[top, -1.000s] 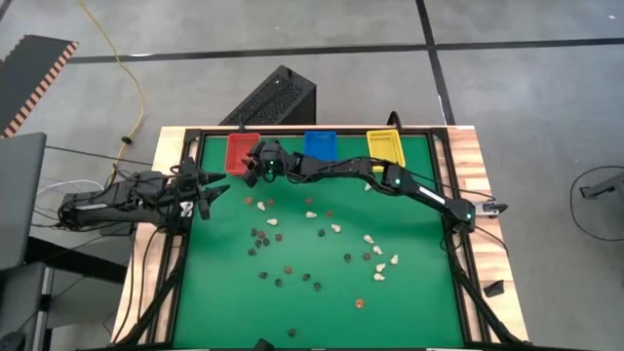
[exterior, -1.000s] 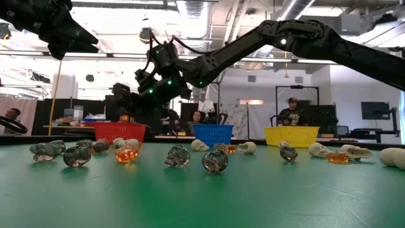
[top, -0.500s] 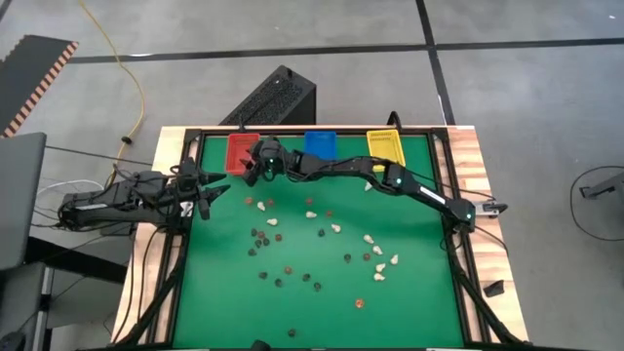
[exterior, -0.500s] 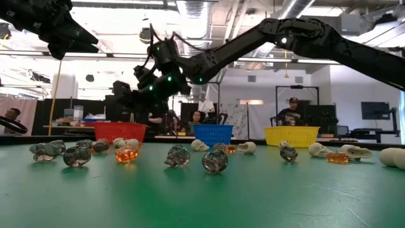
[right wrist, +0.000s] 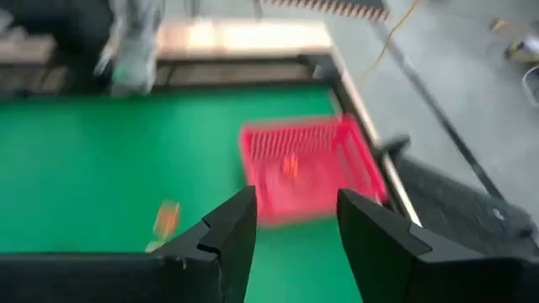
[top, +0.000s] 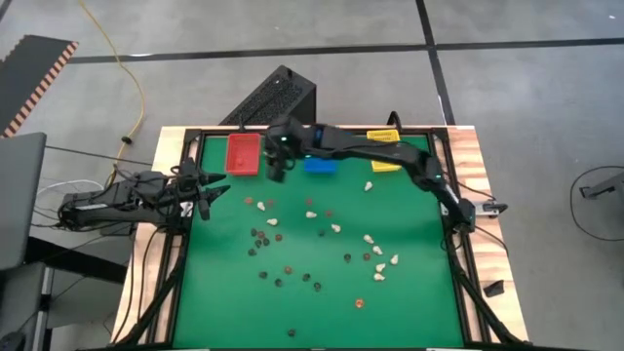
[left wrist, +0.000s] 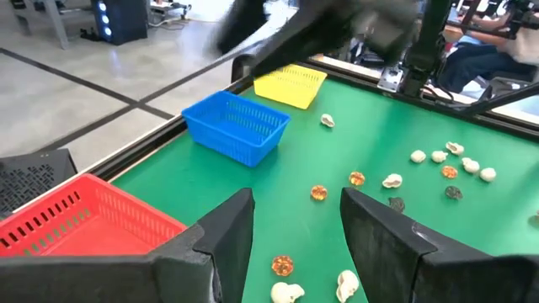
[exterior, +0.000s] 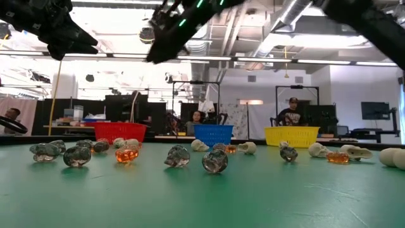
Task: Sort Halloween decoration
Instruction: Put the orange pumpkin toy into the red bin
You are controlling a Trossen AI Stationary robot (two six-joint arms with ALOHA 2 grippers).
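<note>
halloween trinkets [top: 310, 239] lie scattered over the middle of the green bench [top: 419, 292], cream, dark and orange ones mixed, all well short of the bins. from above, my right claw [top: 277, 168] has swung away from over the red bin [top: 242, 154] and now hangs between it and the blue bin [top: 319, 162]; half a second ago it was right at the red one. i judge that a drop has just been made there and i am heading back for another piece. the yellow bin [top: 386, 148] sits further along the same edge. my left claw [top: 207, 193] waits at the bench's left edge.

from bench height, the trinkets [exterior: 177, 156] sit in a loose row before the three bins, and my right arm has lifted high, almost out of the top.

my left wrist view shows its fingers [left wrist: 227, 236] apart with nothing between, bench and trinkets beyond.

my right wrist view shows my fingers [right wrist: 232, 231] apart and empty, the red bin [right wrist: 307, 168] ahead with an orange piece in it. nothing blocks the way back; the crowding of the small pieces is the only trouble i foresee.
</note>
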